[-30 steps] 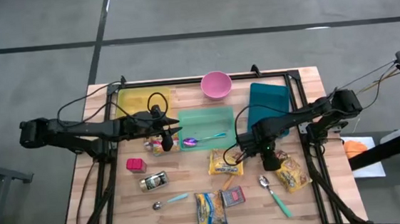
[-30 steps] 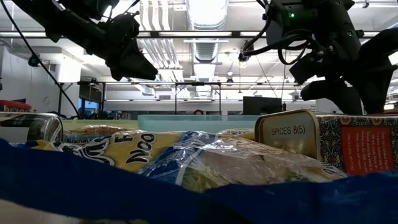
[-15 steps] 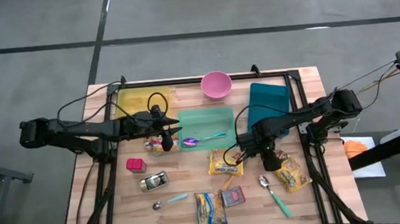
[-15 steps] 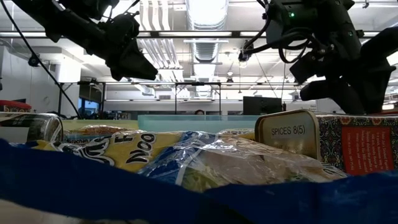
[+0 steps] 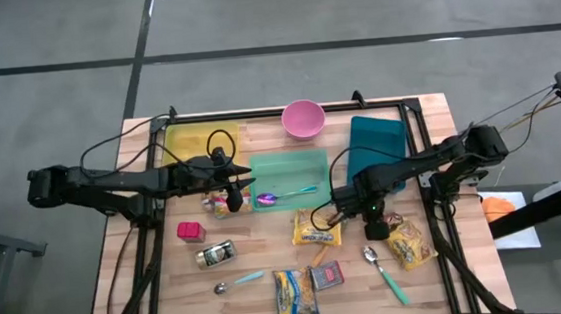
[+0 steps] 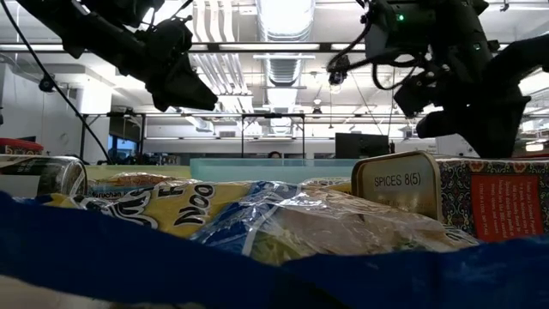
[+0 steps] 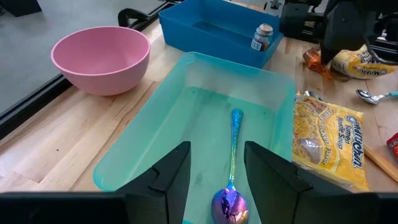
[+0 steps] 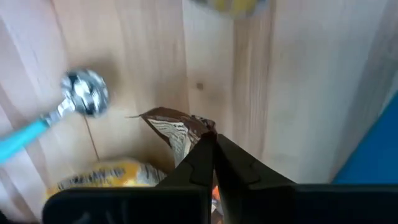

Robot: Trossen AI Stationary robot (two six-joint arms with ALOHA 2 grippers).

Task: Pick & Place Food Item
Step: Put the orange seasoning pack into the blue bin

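Observation:
A yellow-and-brown food packet (image 5: 408,242) lies on the wooden table at the right. My right gripper (image 5: 372,224) points down over a small brown packet beside the yellow one's far left corner and is shut on it. My left gripper (image 5: 235,193) hangs open above the near left end of the green tray (image 5: 286,161). Nothing is between its fingers. In the left wrist view an iridescent spoon (image 7: 231,186) lies in the tray below them. A second yellow noodle packet (image 5: 315,229) lies flat on the table, left of my right gripper. My right gripper pinches the small brown packet (image 8: 181,129) between its two fingertips. The fingers come from above, pointing steeply down. The rest of the packet (image 8: 106,177) lies on the table.
Pink bowl (image 5: 304,118), yellow tray (image 5: 199,141) and blue bin (image 5: 375,145) stand along the far side. A teal-handled spoon (image 5: 385,274), spice box (image 5: 327,275), noodle packet (image 5: 293,293), small spoon (image 5: 238,281), can (image 5: 216,253) and red tin (image 5: 190,230) lie near the front.
My right gripper has shut onto the small brown packet and rolled a little at the wrist, staying in place. My left arm has kept still.

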